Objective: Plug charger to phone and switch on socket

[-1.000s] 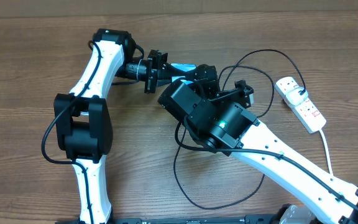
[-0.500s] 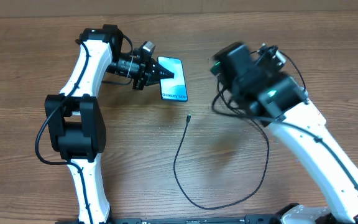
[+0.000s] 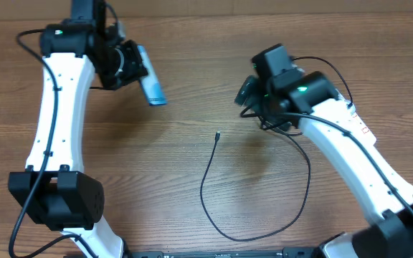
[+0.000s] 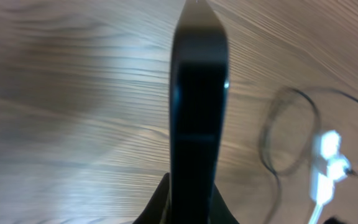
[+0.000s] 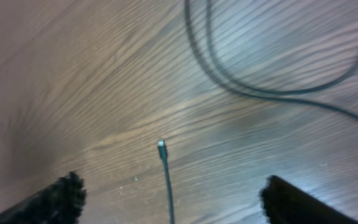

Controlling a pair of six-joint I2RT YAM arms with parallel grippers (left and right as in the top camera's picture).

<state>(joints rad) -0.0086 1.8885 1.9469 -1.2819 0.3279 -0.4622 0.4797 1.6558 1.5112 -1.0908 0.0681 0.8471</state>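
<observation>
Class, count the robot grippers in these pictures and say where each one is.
2. The left gripper is upper left in the overhead view, shut on the phone. The right gripper is right of centre, open, near the charger tip. None seems hidden.

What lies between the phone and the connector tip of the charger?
Nothing lies there. The overhead view shows only bare table between the phone and the charger's connector tip.

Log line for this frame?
left gripper: shut on phone, in air | right gripper: open | charger: tip loose on table | socket: switch state unclear
</observation>
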